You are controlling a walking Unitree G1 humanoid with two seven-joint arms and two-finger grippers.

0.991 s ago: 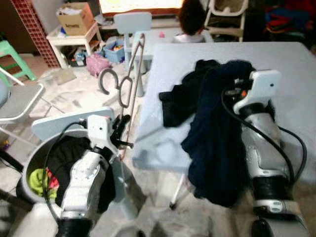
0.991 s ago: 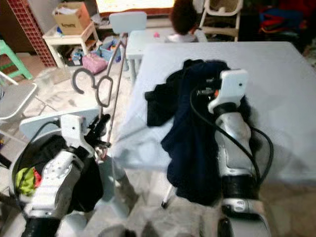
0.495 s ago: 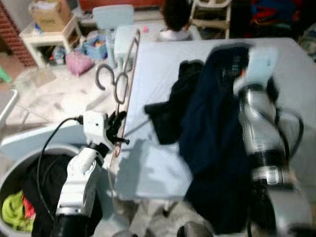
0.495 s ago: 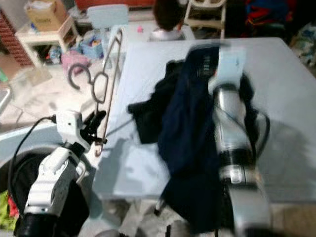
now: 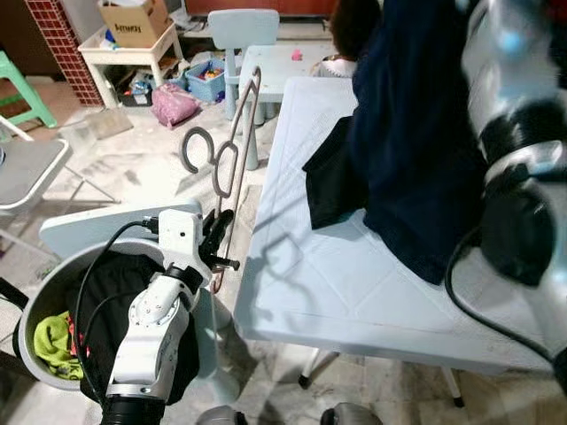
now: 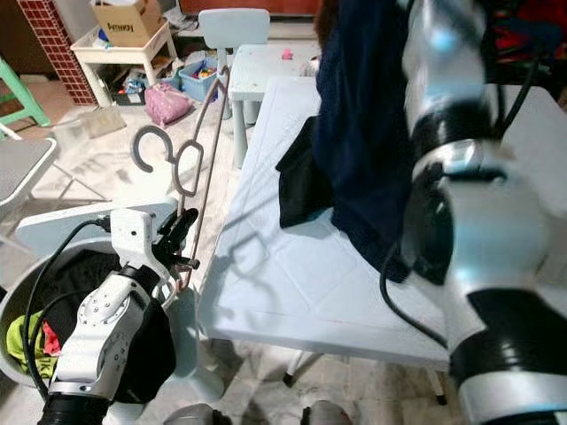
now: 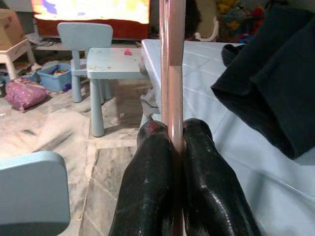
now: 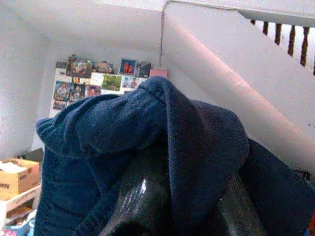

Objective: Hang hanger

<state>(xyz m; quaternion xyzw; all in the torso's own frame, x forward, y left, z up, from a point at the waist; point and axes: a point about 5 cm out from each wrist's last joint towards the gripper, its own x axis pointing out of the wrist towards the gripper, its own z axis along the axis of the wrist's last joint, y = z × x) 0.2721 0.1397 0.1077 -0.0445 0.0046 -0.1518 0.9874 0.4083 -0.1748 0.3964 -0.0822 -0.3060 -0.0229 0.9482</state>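
Observation:
A pink hanger (image 5: 235,142) with a grey hook stands upright to the left of the white table (image 5: 354,283). My left gripper (image 5: 217,246) is shut on its lower bar. In the left wrist view the bar (image 7: 172,73) runs up between the two black fingers (image 7: 147,187). My right arm (image 5: 514,62) is raised high with a dark blue garment (image 5: 416,133) hanging from it over the table. In the right wrist view the same garment (image 8: 147,137) drapes over my right gripper (image 8: 172,206) and hides most of its fingers. Part of the dark cloth (image 5: 332,181) still rests on the table.
A grey laundry basket (image 5: 35,297) with clothes stands at my lower left. A folding chair (image 5: 27,177), a pink bag (image 5: 174,104), a small blue chair (image 5: 244,27), a small table (image 5: 283,62) and a cardboard box (image 5: 133,22) lie beyond. A person (image 5: 354,27) sits behind the table.
My right arm has lifted the dark blue garment up off the table. The left gripper still holds the hanger upright. The camera has shifted.

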